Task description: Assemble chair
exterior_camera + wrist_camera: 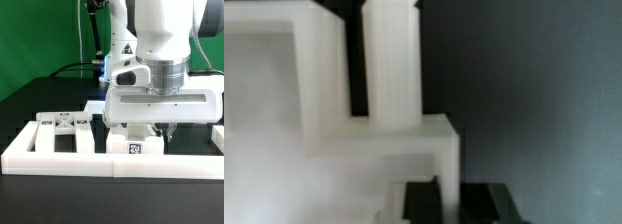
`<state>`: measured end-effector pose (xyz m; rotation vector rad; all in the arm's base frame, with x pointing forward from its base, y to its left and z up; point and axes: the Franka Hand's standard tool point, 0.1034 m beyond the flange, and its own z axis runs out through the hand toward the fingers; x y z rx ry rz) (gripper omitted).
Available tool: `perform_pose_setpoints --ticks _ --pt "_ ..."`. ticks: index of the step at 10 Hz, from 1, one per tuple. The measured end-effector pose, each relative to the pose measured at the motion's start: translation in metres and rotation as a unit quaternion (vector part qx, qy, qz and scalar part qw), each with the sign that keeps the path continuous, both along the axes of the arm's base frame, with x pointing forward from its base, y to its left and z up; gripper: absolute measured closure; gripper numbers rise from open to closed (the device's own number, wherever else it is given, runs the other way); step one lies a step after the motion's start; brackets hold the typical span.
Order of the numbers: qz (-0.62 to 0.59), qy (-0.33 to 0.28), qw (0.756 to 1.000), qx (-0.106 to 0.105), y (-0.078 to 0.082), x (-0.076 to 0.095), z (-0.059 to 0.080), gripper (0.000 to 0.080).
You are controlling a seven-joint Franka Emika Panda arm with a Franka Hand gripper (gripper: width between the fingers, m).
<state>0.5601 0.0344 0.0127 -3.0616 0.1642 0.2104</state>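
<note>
White plastic comes first: the long border rail (60, 160) lies across the dark table (30, 195) nearest you. Just behind it, near the middle, stands a blocky chair piece (118, 140) with a black-and-white square tag (133, 147) facing you. To the exterior view's left of it, a ladder-like frame (62, 128) lies flat against the rail's far side. The end effector (140, 128) comes straight down onto the tagged piece. In the wrist view you can see its two dark fingers (487, 205) drawn together, pinching a thin white edge of that piece between them. Behind everything, the white arm (160, 40) rises in front of a green backdrop (40, 40).
</note>
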Motion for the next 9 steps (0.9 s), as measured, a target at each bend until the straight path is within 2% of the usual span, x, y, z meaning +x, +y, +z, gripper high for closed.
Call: perform_pose_setpoints --ticks 1,3,9 --pt "0.001 0.0 1.0 0.0 0.001 0.0 0.0 0.0765" --pt "0.017 -0.001 1.0 0.002 0.016 0.001 0.0 0.0765" --pt "0.048 -0.019 0.999 0.005 0.062 0.026 0.002 0.0765"
